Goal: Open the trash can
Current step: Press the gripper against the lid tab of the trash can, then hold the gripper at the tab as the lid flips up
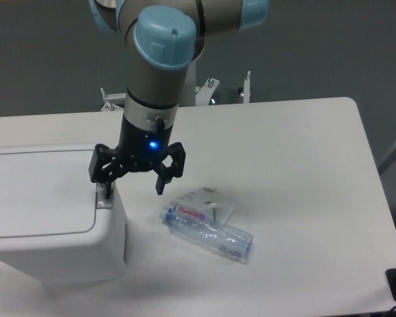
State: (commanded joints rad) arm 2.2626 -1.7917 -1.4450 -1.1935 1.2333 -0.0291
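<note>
The trash can (pixel 46 218) is a large boxy white bin at the left of the table, its flat lid (pixel 36 191) closed. A small grey tab (pixel 104 200) sits at the lid's right edge. My gripper (pixel 134 187) hangs over the bin's right edge with its fingers spread open and nothing between them. The left finger (pixel 107 190) reaches down onto or just above the tab; I cannot tell whether it touches. The right finger is off the bin, above the table.
A crushed clear plastic bottle (pixel 208 231) with a blue cap and pink label lies on the white table (pixel 297 172) right of the bin, partly over a crumpled white wrapper (pixel 201 197). Metal clamps (pixel 211 89) stand at the table's far edge.
</note>
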